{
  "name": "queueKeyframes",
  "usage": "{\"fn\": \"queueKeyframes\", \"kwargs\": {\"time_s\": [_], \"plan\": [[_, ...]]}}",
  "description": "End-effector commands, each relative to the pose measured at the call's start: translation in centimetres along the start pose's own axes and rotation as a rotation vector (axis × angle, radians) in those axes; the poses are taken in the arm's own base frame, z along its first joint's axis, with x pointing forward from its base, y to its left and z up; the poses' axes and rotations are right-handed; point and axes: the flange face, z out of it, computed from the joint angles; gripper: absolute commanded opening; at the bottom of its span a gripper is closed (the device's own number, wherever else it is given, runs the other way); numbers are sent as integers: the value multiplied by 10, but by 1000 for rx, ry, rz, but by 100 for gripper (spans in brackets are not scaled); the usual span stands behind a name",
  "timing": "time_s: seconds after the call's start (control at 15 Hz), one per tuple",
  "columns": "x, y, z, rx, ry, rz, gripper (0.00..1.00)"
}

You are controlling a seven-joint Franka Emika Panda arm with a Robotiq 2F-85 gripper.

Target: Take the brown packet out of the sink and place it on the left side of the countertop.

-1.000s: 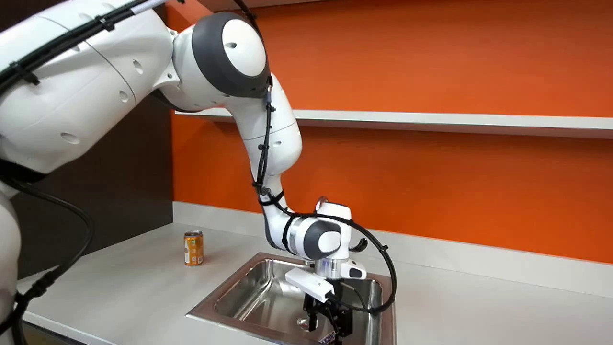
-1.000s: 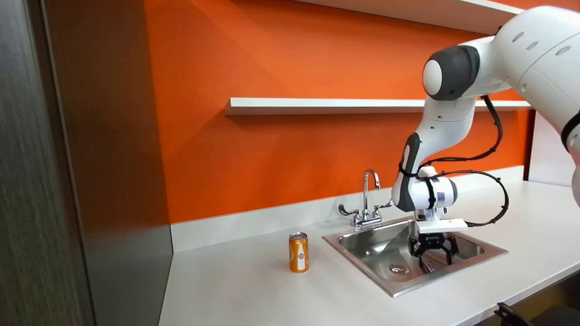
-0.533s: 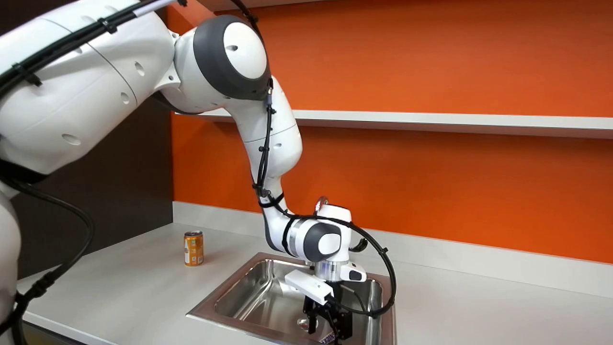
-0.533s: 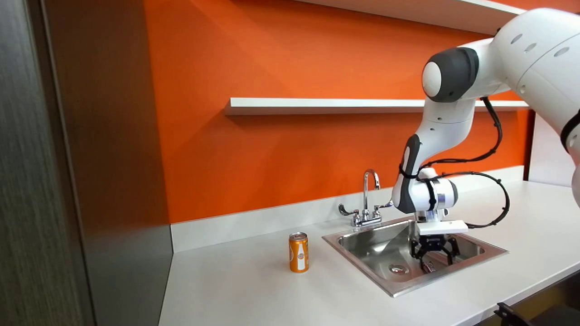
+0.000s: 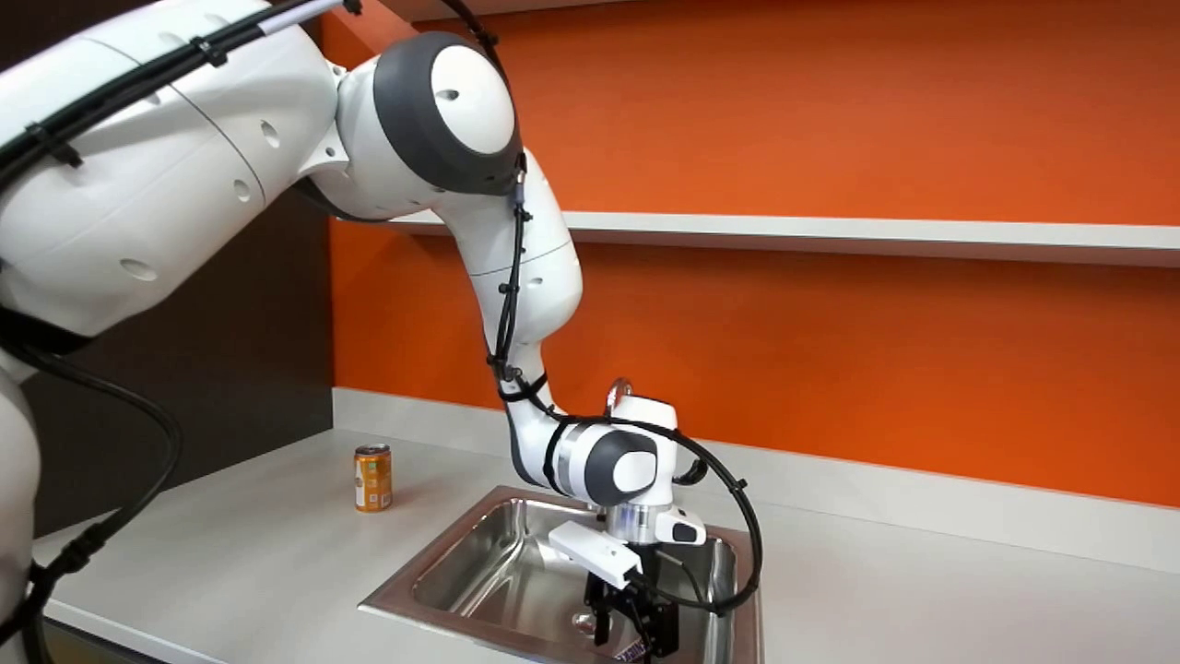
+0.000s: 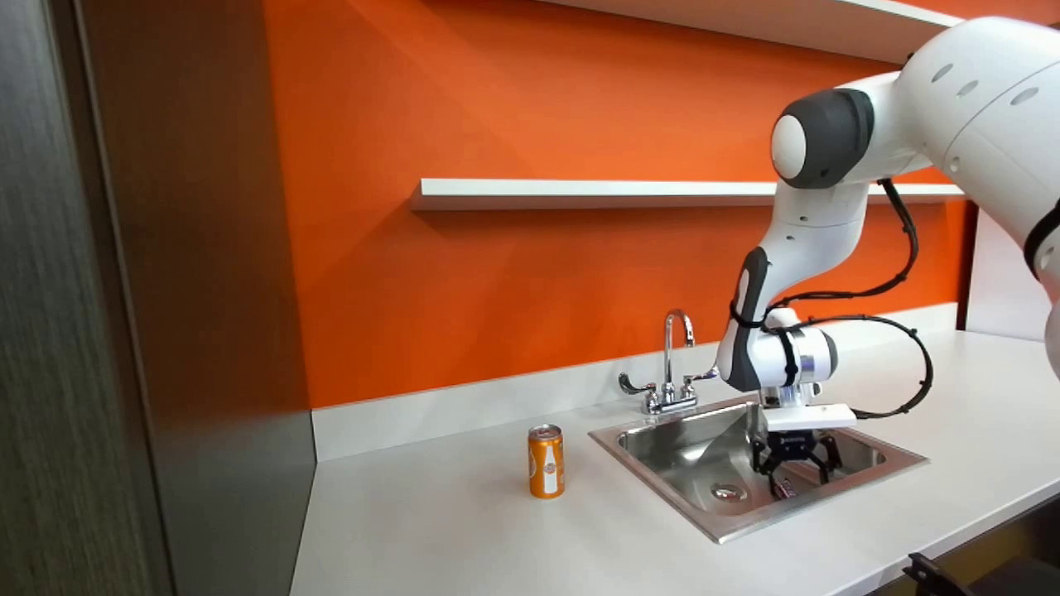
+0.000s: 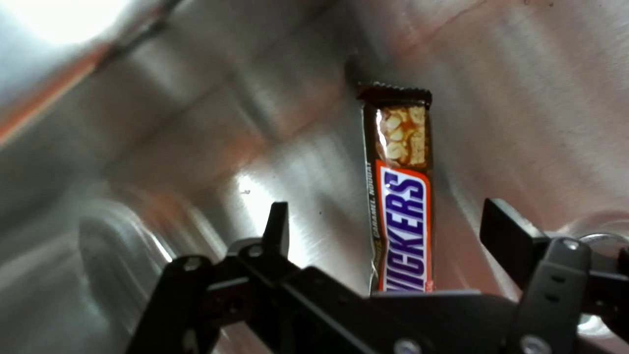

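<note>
The brown packet [image 7: 400, 206], glossy, crimped at one end, purple-lettered on a white panel, lies in the sink [image 5: 398, 592], right of the drain [image 6: 729, 492] in both exterior views, seen between the parted fingers of the gripper [image 7: 385, 221].

Looks like a kitchen, judging by the steel sink [image 6: 700, 470], chrome faucet [image 6: 668, 387], pale countertop [image 6: 447, 517] and white wall shelf [image 6: 596, 189].

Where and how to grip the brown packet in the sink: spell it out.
Grip the brown packet across its middle, from straight above, closing on both long sides; that looks best. It lies flat in the sink, long and narrow, with basin floor showing along both sides, and in the wrist view the open gripper brackets its width.
</note>
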Motion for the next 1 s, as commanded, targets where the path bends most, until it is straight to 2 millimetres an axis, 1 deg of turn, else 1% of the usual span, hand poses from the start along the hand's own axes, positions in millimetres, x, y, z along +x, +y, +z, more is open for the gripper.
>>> {"fn": "queueKeyframes", "kwargs": {"time_s": [0.0,0.4,0.47,0.53,0.73,0.93], "plan": [[6,1,2,-14,0,19,100],[8,1,4,-17,-2,22,100],[9,1,4,-16,-2,22,93],[9,1,4,-16,-2,22,74],[10,1,4,-17,-2,21,49],[11,2,5,-16,-1,21,27]]}}
